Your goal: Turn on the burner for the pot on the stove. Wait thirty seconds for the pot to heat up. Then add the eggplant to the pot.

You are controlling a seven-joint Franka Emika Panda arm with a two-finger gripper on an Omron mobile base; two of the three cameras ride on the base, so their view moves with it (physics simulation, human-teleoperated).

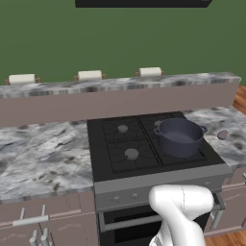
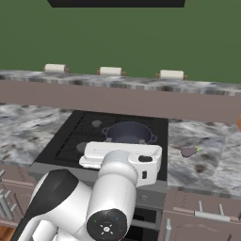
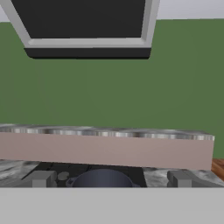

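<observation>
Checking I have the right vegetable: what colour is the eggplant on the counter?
Dull purple; the eggplant shows best in the right base view.

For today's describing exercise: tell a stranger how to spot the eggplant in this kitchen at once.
Find the black stove set in the marbled counter. Just right of the dark pot, on the counter, lies the eggplant: a small dull purple lump, the one loose thing there.

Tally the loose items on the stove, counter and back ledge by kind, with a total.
pot: 1, on the stove
eggplant: 1, on the counter right of the stove
pale rolls on the back ledge: 3
Total: 5
</observation>
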